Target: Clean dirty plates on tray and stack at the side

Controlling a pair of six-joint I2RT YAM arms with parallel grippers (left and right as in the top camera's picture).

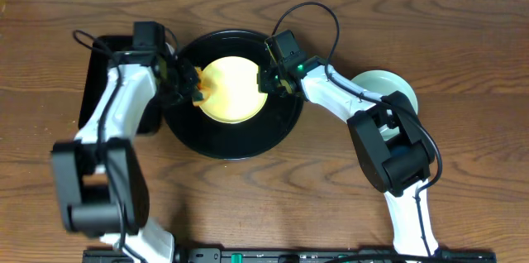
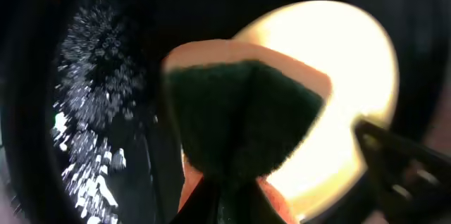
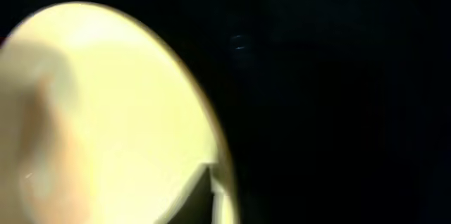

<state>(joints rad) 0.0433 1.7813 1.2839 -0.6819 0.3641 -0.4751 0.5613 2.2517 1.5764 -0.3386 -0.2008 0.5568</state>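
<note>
A pale yellow plate (image 1: pixel 235 89) lies on the round black tray (image 1: pixel 223 143). My left gripper (image 1: pixel 188 85) is shut on an orange sponge with a dark green scouring face (image 1: pixel 200 91), at the plate's left edge. The left wrist view shows the sponge (image 2: pixel 239 118) pinched in the jaws (image 2: pixel 229 203), with the plate (image 2: pixel 345 62) behind it. My right gripper (image 1: pixel 269 79) is slightly open at the plate's right rim. In the right wrist view one finger (image 3: pixel 215 196) lies over the plate (image 3: pixel 106 111). Pale blue-green plates (image 1: pixel 393 85) sit stacked to the right of the tray, partly hidden by my right arm.
A rectangular black tray (image 1: pixel 103 81) lies left of the round tray, under my left arm. The round tray's wet glossy floor shows in the left wrist view (image 2: pixel 42 76) and fills the right half of the right wrist view (image 3: pixel 338 97). The table is brown wood (image 1: pixel 463 40).
</note>
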